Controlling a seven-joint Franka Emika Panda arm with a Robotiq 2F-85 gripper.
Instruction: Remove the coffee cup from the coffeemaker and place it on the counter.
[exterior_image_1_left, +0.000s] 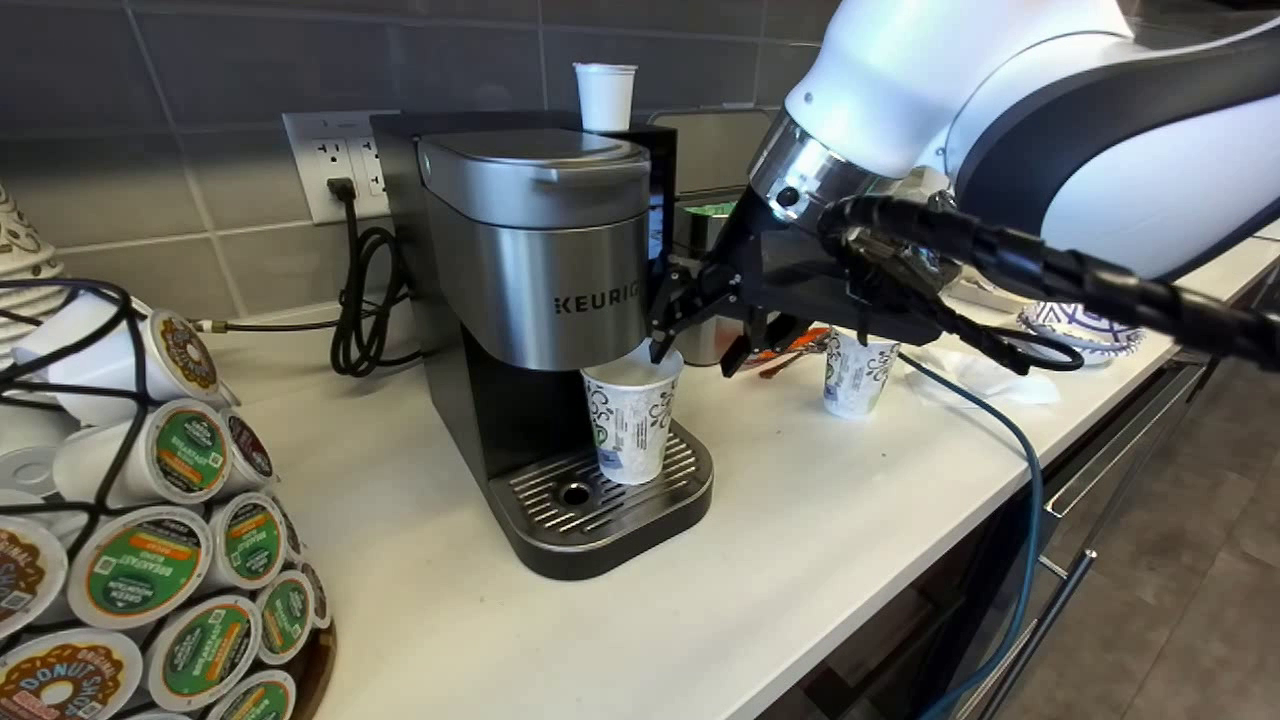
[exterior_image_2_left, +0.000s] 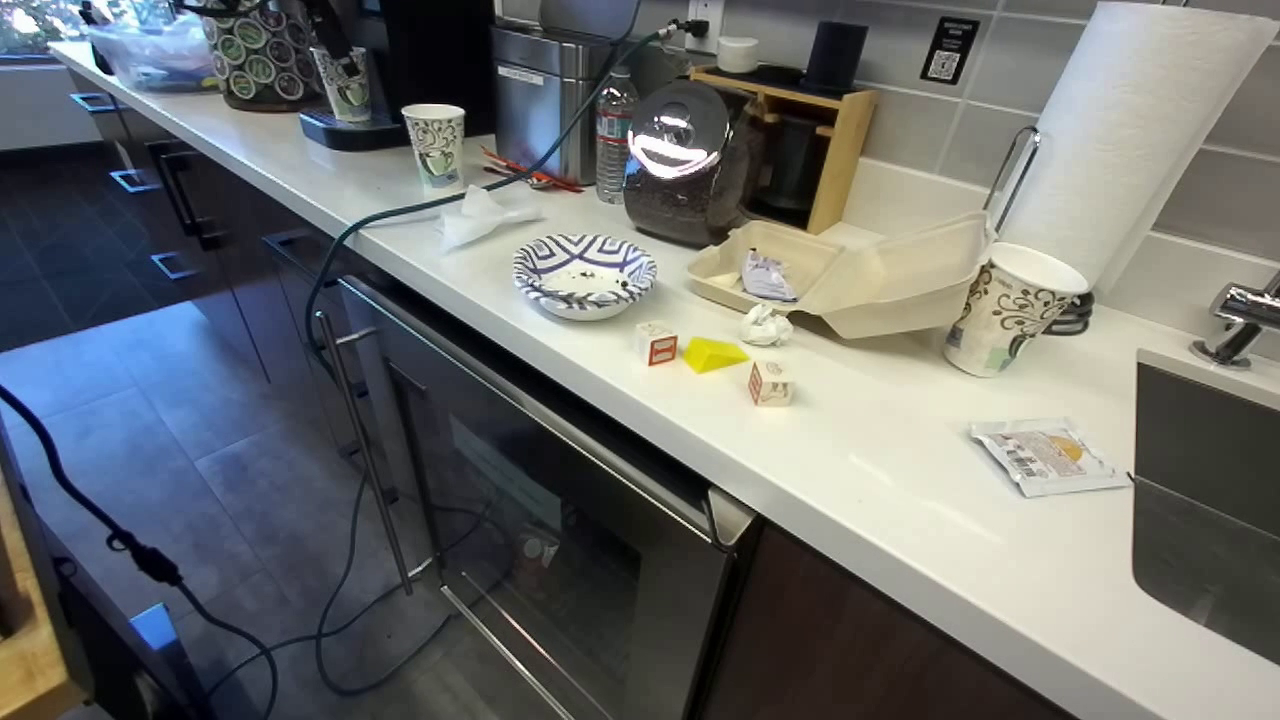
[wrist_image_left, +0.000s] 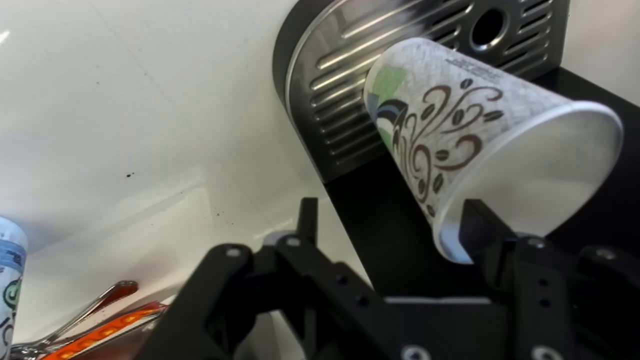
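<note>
The coffee cup (exterior_image_1_left: 628, 420), white paper with a printed swirl pattern, stands upright on the drip tray of the black and silver Keurig coffeemaker (exterior_image_1_left: 540, 275). The cup also shows in an exterior view (exterior_image_2_left: 345, 92) and in the wrist view (wrist_image_left: 440, 115). My gripper (exterior_image_1_left: 697, 355) is open at the cup's rim, under the spout's side. In the wrist view, one finger of my gripper (wrist_image_left: 392, 217) overlaps the cup's mouth and the other is outside, well apart from it. Whether that finger touches the rim cannot be told. The off-white counter (exterior_image_1_left: 790, 480) surrounds the coffeemaker.
A second patterned cup (exterior_image_1_left: 858, 378) stands on the counter beneath the arm. A plain white cup (exterior_image_1_left: 605, 98) sits up behind the coffeemaker. A pod rack (exterior_image_1_left: 160, 570) stands at one side. A teal cable (exterior_image_1_left: 1025, 470) crosses the counter's front edge. A patterned bowl (exterior_image_2_left: 585, 300) lies farther along.
</note>
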